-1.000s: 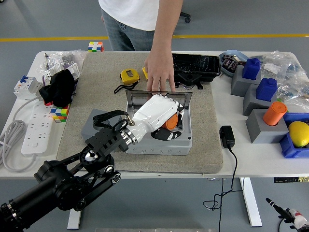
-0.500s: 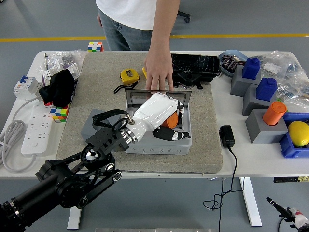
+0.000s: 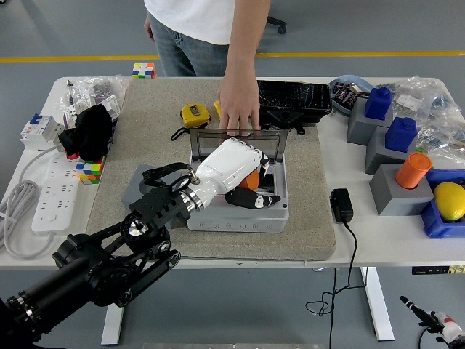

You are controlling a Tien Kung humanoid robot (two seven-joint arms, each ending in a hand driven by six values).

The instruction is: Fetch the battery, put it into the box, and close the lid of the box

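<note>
The robot's left hand (image 3: 234, 173), white with black fingertips, reaches in from the near left and sits over the open grey box (image 3: 238, 211) in the middle of the beige mat (image 3: 145, 131). Its fingers (image 3: 251, 198) curl down into the box around an orange battery (image 3: 251, 179), which shows just at the hand's right edge, inside the box. Whether the battery rests on the box floor or hangs in the grip I cannot tell. The clear lid (image 3: 240, 142) stands up at the box's far side. A person at the far side of the table presses a hand (image 3: 238, 109) on the lid's top edge. A yellow tape measure (image 3: 192, 114) lies to the left of that hand.
</note>
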